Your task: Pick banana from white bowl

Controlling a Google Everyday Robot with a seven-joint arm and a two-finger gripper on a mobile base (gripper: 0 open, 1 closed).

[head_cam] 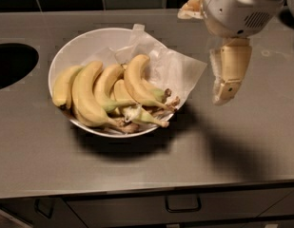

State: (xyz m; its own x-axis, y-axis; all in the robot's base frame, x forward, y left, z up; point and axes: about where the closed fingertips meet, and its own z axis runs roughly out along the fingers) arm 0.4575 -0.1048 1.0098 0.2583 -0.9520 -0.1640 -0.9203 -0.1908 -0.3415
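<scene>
Tool (226,91) hangs over bare bench (241,146), just right of the white bowl (73,46) and clear of it; it is spread wide open. The banana (134,82) lies on top of the pile at the bowl's right side, blunt tip toward the back, stem toward the front rim. Step looks like the approach: best come down from above across its mid-curve, away from the neighbours' green stems. Crinkled paper (180,68) overhangs the rim toward the tool, a snag risk. Open room right and front; dark cutout (11,63) far left.
</scene>
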